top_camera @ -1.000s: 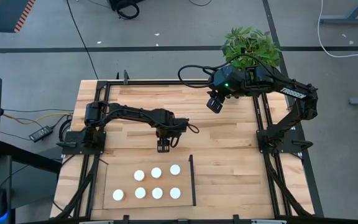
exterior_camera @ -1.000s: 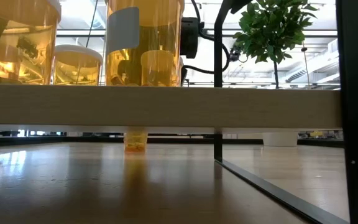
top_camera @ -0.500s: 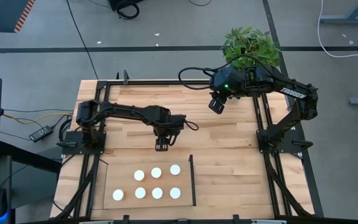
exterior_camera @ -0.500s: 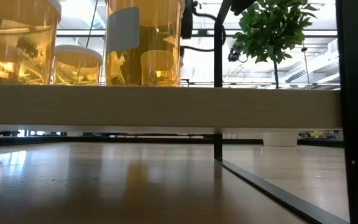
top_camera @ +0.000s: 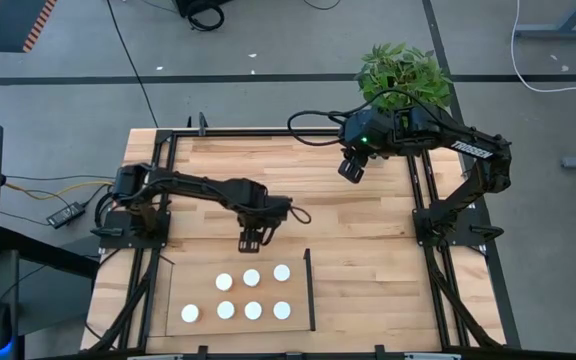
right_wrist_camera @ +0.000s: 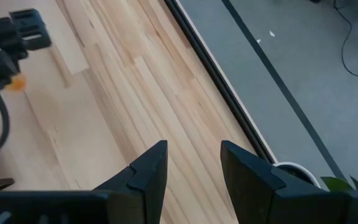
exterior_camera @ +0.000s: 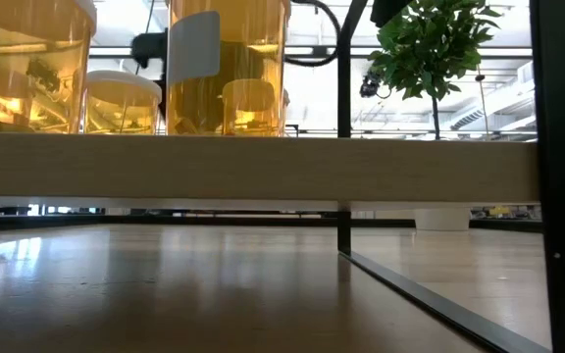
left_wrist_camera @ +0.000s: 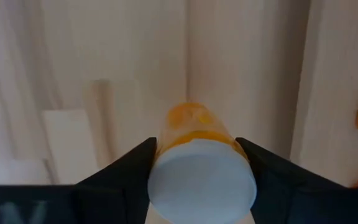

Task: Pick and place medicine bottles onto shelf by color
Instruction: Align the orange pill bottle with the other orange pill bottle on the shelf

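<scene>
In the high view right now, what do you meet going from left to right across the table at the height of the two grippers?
Left arm base → left gripper, holding a bottle → right gripper, open and empty → plant → right arm base.

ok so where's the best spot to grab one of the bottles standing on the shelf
Probably the orange body just under the white cap, coming straight down from above: the bottles stand upright in close rows on the shelf, and the black strip blocks one side.

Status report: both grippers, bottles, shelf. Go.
Left gripper shut on medicine bottle, above table short of shelf. Right gripper open, empty, near plant. Seven capped bottles shelved.
</scene>
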### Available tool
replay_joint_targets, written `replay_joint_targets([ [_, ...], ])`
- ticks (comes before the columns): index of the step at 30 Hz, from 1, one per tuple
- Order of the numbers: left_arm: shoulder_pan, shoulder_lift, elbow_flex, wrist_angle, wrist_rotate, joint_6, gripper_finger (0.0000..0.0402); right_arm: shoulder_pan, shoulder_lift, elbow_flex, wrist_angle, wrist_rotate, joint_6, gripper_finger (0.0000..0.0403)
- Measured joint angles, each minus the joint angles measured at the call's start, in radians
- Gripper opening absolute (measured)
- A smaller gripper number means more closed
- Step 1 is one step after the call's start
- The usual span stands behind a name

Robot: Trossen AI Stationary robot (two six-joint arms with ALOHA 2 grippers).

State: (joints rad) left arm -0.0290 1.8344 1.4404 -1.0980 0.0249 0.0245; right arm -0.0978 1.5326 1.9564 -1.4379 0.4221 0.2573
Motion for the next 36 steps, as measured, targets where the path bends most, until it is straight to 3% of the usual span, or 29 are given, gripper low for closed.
replay_joint_targets([
  [5,-0.034,-0.030,-0.065,0.004,0.001,-0.069,0.0202,0.000,0.000,0.000,-0.006,0.000,0.001,0.0157],
  [10,-0.071,-0.094,-0.130,0.020,0.001,-0.118,0.0221,0.000,0.000,0.000,-0.008,0.000,0.000,0.0157],
  [21,-0.155,-0.348,-0.313,0.015,0.007,-0.304,0.0204,0.000,0.000,0.000,-0.011,0.000,-0.007,0.0157],
  [28,-0.247,-0.426,-0.338,-0.039,0.006,-0.387,0.0228,0.000,0.000,0.000,-0.002,0.000,-0.015,0.0157],
  [36,-0.363,-0.430,-0.338,-0.073,0.006,-0.474,0.0207,0.000,0.000,0.000,-0.002,0.000,-0.008,0.0157],
])
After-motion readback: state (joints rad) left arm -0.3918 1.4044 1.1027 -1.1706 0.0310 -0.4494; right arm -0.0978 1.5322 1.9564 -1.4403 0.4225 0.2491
